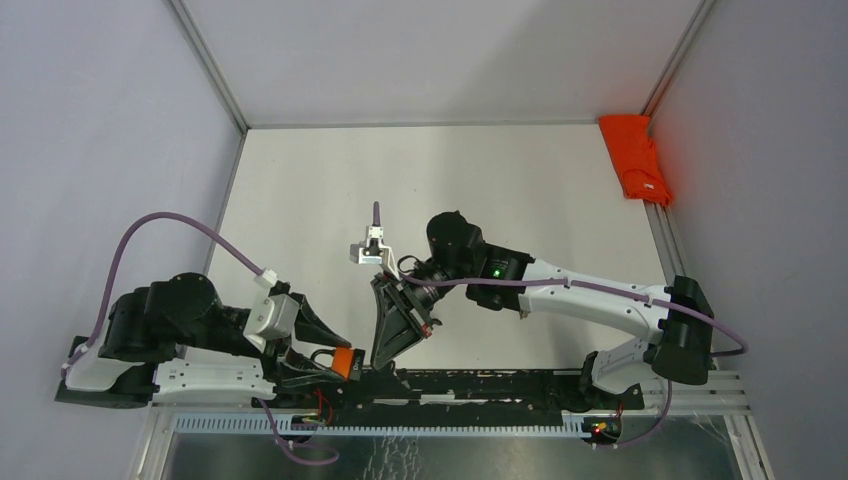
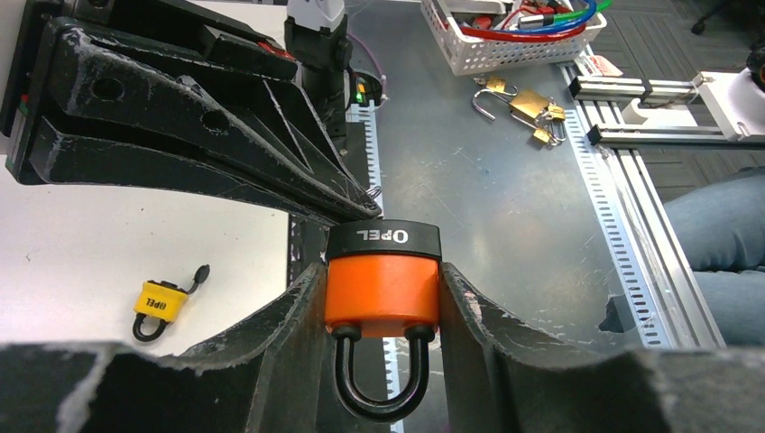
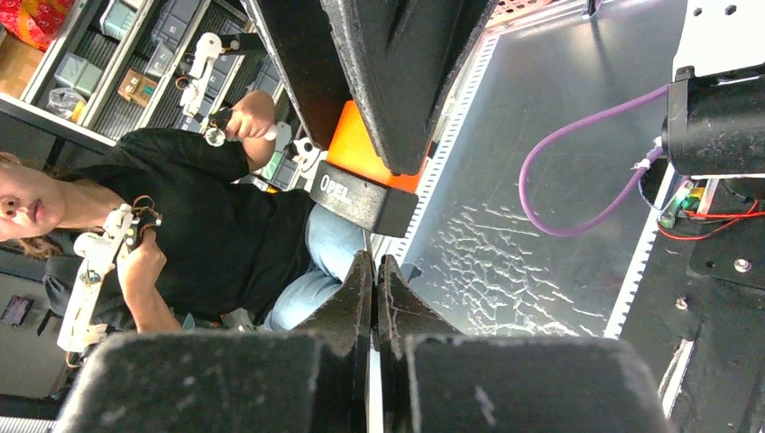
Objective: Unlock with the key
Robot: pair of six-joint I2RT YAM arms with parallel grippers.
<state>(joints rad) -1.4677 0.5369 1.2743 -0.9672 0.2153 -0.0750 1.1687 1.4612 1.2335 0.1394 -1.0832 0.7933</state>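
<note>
An orange padlock [image 2: 382, 293] with a black "OPEL" cap sits with its shackle toward the palm between my left gripper's [image 2: 382, 271] fingers, which press on both of its sides. This is at the table's near edge [image 1: 345, 362]. My right gripper [image 3: 373, 260] is shut and points its tips at the padlock's black cap [image 3: 356, 198]. A thin sliver, the key seen edge-on [image 3: 366, 242], runs from those tips to the cap; the rest of the key is hidden in the fingers. In the left wrist view the right fingers [image 2: 225, 135] come down onto the cap's top edge.
A small yellow padlock [image 2: 161, 302] lies on the white table to the left. Brass padlocks [image 2: 528, 108] and a white basket [image 2: 505, 50] sit on the metal bench beyond. An orange cloth [image 1: 635, 155] is at the far right corner. A seated person [image 3: 180, 207] faces the table.
</note>
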